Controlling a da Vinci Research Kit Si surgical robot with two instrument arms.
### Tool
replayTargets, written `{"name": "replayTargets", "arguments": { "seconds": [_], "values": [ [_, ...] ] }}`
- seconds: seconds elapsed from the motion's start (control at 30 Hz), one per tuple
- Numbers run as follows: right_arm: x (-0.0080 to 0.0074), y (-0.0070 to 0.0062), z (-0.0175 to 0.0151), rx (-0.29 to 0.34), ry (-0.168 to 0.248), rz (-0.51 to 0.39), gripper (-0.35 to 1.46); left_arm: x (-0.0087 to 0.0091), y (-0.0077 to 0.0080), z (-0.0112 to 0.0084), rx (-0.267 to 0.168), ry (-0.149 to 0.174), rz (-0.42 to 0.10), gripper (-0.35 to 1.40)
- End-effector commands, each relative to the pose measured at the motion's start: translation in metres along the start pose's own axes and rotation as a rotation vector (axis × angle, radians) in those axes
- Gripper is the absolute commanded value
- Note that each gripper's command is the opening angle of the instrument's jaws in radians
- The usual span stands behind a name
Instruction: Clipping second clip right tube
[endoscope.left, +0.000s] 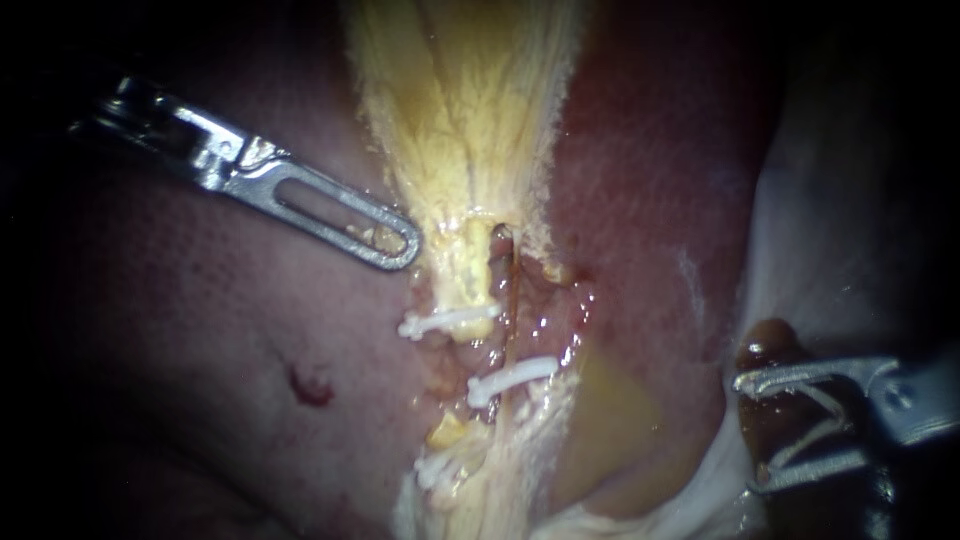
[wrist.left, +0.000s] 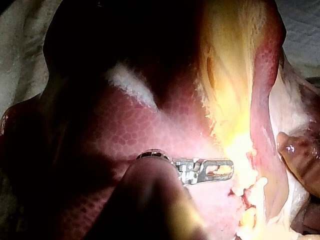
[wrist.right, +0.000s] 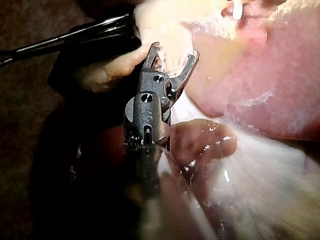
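Right instrument's hand (endoscope.left: 750, 432) stands spread wide, holding a white clip, well apart from the other white clips (endoscope.left: 512, 378).

This is a surgical bench laboratory: an excised liver (endoscope.left: 200, 330) lies in the open, with pale cloth (wrist.left: 20, 40) showing just past the liver's edge and strong close light on the liver while everything beyond it is dark. Two slender metal instruments reach over the liver, the left instrument (endoscope.left: 395, 243) beside the yellow tissue (endoscope.left: 460, 100) at the liver's middle and the right instrument (endoscope.left: 748, 432) at the liver's margin. White clips (endoscope.left: 450, 322) cross a tube (endoscope.left: 470, 275) on the liver's surface.
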Motion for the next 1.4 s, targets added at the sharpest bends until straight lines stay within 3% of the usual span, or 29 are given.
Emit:
{"name": "replayTargets", "arguments": {
  "seconds": [0.03,0.2,0.37,0.53,0.93,1.17,1.4],
  "values": [
    [0.0,0.0,0.0,0.0,0.0,0.001,0.5,0.0,0.0,0.0,0.0,0.0,0.0,-0.35],
    [0.0,0.0,0.0,-0.003,-0.001,0.001,0.5,0.0,-0.0003,-0.0005,0.002,0.002,-0.001,-0.35],
    [-0.0001,-0.0001,0.0,-0.003,0.0,0.007,0.49,-0.0014,-0.0012,-0.0041,0.008,-0.024,-0.009,-0.35],
    [-0.0001,-0.0001,0.0,-0.003,0.0,0.006,0.49,-0.0018,-0.0009,-0.007,-0.003,-0.038,-0.016,-0.35],
    [0.0001,0.0001,0.0003,-0.001,0.0,0.025,0.49,-0.002,-0.0008,-0.0077,-0.002,-0.047,-0.018,-0.35],
    [0.001,0.0016,0.0024,-0.003,0.001,0.089,0.49,-0.002,-0.0008,-0.0077,-0.002,-0.046,-0.018,-0.35],
    [0.0018,0.0045,0.0054,-0.029,0.005,0.173,0.49,-0.0019,-0.0008,-0.0078,-0.002,-0.046,-0.018,-0.35]
  ]
}}
